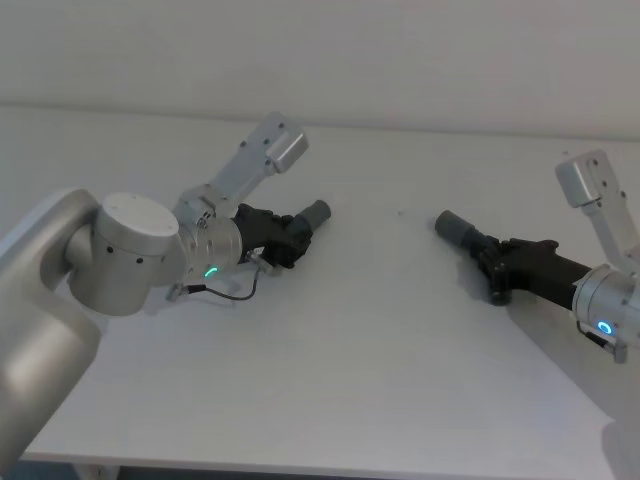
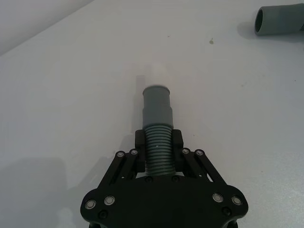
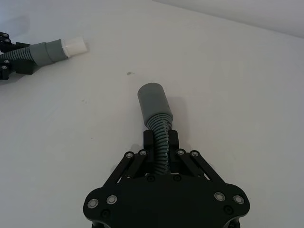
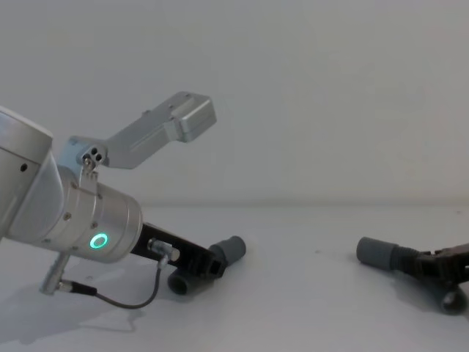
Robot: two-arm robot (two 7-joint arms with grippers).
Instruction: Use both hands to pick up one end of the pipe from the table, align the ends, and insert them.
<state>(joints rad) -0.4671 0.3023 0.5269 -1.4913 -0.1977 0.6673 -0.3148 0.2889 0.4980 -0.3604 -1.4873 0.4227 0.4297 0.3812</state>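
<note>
Left jaws pinch the white-tipped pipe piece (image 2: 156, 111) at nine o'clock; right jaws, the plain piece (image 3: 153, 102) at three.

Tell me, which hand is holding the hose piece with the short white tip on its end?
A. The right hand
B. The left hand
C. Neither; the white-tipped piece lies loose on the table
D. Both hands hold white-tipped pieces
B. The left hand is clamped on the tipped hose piece, with its white tip sticking out. The right hand holds the plain hose piece, which ends in a bare grey cuff.
</note>
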